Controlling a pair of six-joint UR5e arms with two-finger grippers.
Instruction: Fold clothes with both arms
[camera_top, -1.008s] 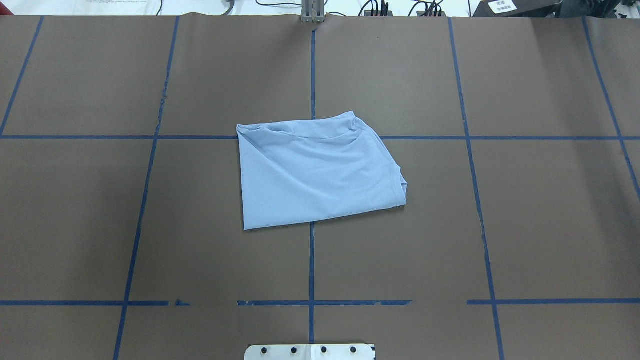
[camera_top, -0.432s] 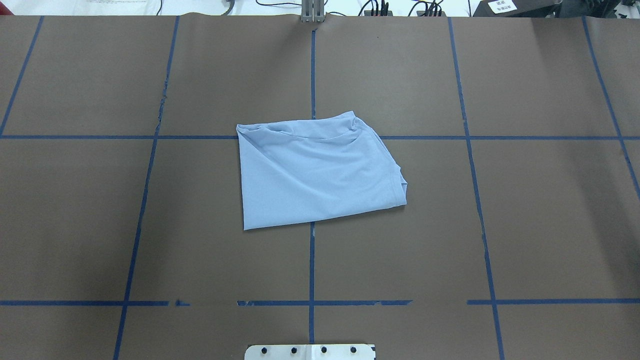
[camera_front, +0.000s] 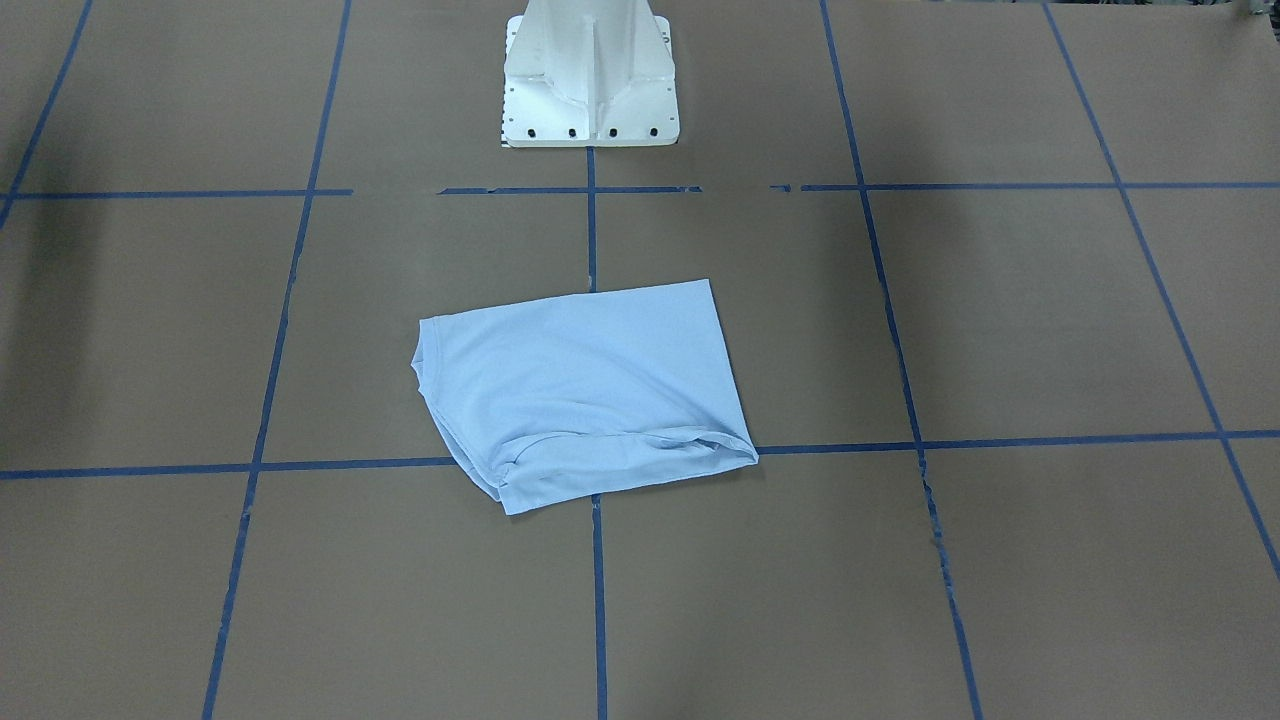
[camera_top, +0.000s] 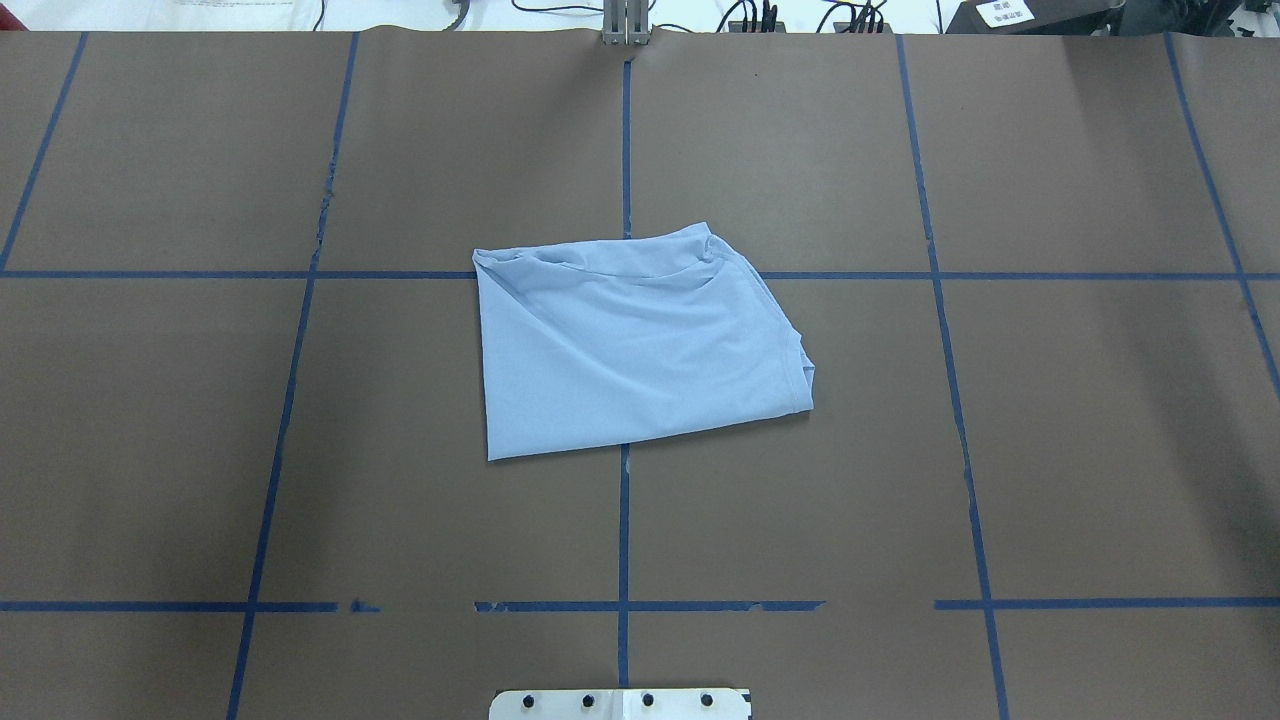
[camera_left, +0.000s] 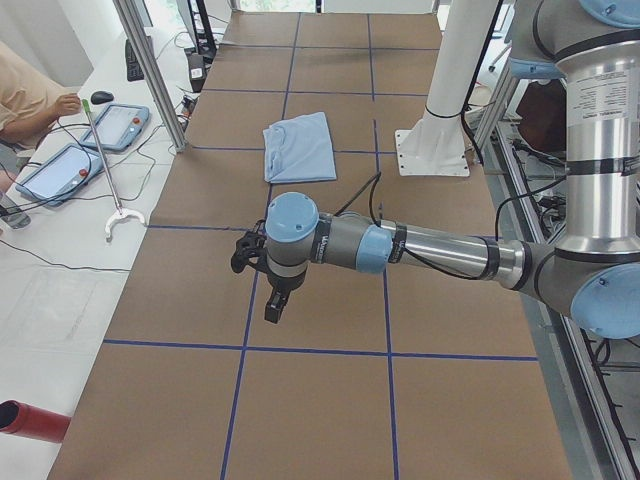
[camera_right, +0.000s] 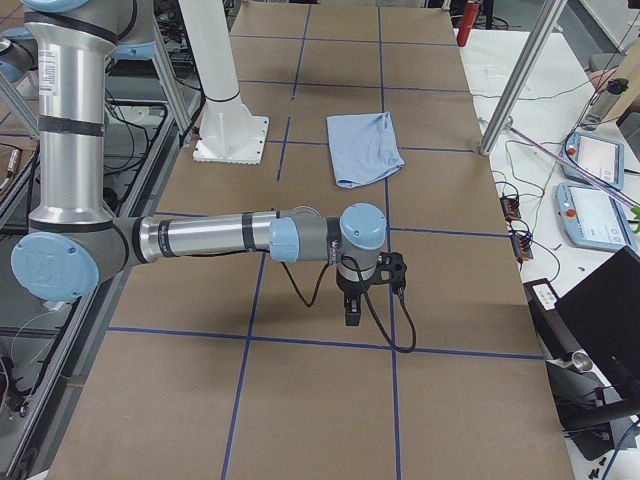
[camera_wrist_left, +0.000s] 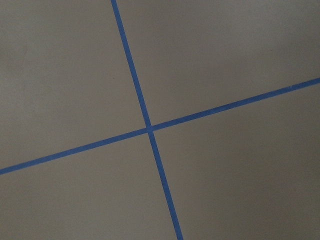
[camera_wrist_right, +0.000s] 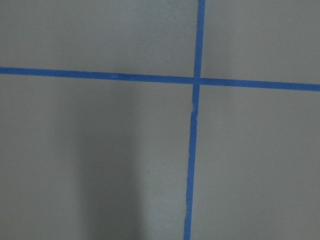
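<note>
The light blue T-shirt (camera_top: 630, 345) lies folded into a rough rectangle at the middle of the brown table; it also shows in the front view (camera_front: 580, 385) and in both side views (camera_left: 298, 148) (camera_right: 363, 148). Its print and neck tag are hidden. My left gripper (camera_left: 272, 310) hangs over bare table far from the shirt, toward the table's left end; I cannot tell if it is open. My right gripper (camera_right: 351, 315) hangs over bare table toward the right end; I cannot tell its state either. Both wrist views show only brown table with a blue tape cross.
The white pedestal base (camera_front: 590, 90) stands at the robot's side of the table. Blue tape lines (camera_top: 624, 150) grid the surface. Aluminium frame posts (camera_left: 150, 70) (camera_right: 515, 85) stand along the far edge. Tablets (camera_left: 118, 125) and an operator's hand (camera_left: 65, 103) are on the side bench.
</note>
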